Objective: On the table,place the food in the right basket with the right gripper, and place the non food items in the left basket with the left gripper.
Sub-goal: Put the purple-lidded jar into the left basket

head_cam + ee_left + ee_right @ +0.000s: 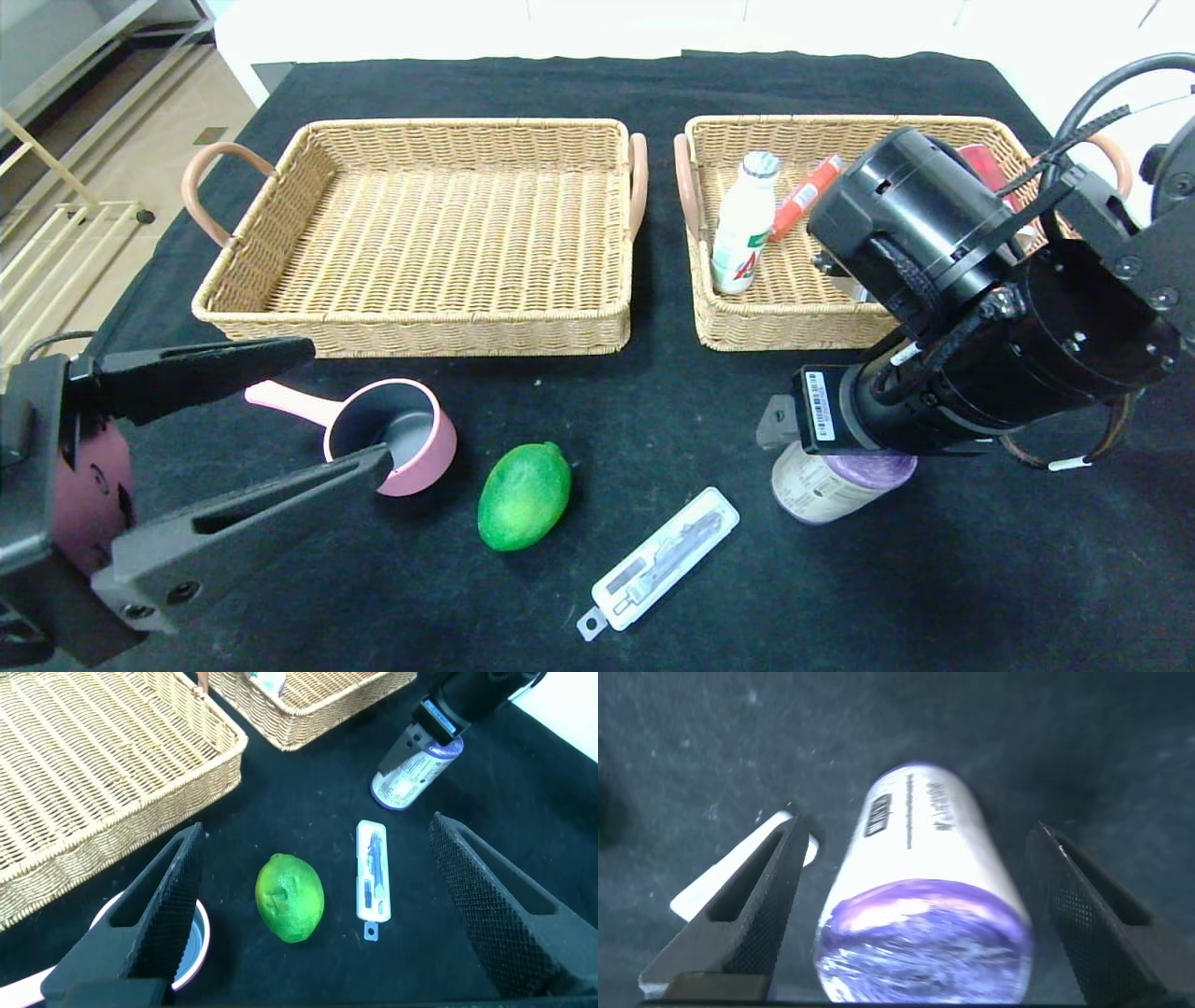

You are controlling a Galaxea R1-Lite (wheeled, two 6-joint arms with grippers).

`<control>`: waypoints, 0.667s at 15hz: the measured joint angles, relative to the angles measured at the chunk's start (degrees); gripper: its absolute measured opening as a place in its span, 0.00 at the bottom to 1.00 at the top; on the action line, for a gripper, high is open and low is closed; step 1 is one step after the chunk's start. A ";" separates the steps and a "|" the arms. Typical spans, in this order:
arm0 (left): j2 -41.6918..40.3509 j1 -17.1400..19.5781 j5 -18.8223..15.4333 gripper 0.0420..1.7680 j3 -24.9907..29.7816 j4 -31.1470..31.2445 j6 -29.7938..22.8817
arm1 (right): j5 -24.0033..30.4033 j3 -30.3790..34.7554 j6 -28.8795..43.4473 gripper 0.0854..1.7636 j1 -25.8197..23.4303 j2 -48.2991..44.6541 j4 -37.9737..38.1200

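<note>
Purple-capped bottle standing centred between the right gripper's wide-open jaws.

Closing squarely across its body should be keeping it from tipping on the worktop; the left gripper, jaws also wide, is hovering near the pink pot.

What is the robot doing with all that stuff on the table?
It is sorting things into two baskets. Its right gripper hangs open over a purple-capped bottle standing on the black table, one finger on each side, not squeezing it. The right basket already holds a white bottle and an orange tube. The left basket has nothing in it. The left gripper waits open near a pink pot, a green lime and a small packaged tool.
</note>
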 joint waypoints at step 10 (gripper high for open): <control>0.00 0.05 0.00 0.97 0.00 0.09 0.00 | 0.66 1.65 -0.09 0.73 -0.66 0.96 -0.15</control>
